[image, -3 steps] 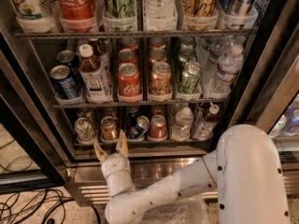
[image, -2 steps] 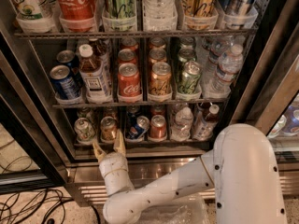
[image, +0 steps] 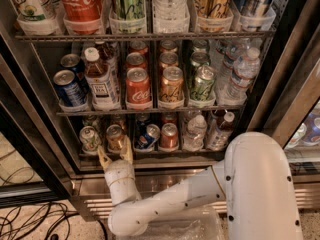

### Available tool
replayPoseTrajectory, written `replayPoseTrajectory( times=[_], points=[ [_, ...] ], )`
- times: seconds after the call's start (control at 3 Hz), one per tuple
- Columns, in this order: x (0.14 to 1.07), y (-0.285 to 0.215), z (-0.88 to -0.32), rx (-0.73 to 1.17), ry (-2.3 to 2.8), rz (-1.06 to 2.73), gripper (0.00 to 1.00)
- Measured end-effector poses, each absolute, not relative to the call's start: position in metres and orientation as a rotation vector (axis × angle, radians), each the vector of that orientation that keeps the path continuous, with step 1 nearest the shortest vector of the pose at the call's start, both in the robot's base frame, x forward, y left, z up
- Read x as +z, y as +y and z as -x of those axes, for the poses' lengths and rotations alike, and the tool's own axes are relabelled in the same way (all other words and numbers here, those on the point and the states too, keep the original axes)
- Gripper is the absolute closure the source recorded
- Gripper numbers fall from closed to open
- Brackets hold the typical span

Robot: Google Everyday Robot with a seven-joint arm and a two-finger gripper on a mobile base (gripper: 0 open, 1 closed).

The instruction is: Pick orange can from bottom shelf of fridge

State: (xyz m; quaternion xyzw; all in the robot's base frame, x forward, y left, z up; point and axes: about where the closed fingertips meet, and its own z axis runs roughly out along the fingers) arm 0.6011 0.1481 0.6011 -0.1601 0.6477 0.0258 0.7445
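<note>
The fridge (image: 33,115) stands open in the camera view. On its bottom shelf (image: 200,153) the orange can (image: 115,137) stands upright at the front, second lane from the left. It has an orange-brown body and a silver top. My gripper (image: 115,155) is just below and in front of the can, at the shelf's front edge. Its two tan fingers (image: 103,159) are spread open, one on each side of the can's base. They hold nothing. My white arm (image: 200,189) reaches in from the lower right.
A green-silver can (image: 90,138) stands left of the orange can. A tilted blue can (image: 149,136) and a small red can (image: 169,136) are to its right, then water bottles (image: 194,132). The middle rack (image: 150,110) hangs close above. Cables (image: 30,221) lie on the floor.
My gripper has crept slightly to the left, closer to the orange can. Its fingers stay open. Nothing on the shelves has moved.
</note>
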Motion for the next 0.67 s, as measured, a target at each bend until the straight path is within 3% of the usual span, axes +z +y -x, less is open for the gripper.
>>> replayPoseTrajectory(
  times=[0.67],
  points=[
    [0.607,0.131,-0.618,0.006,1.403,0.294,0.32]
  ],
)
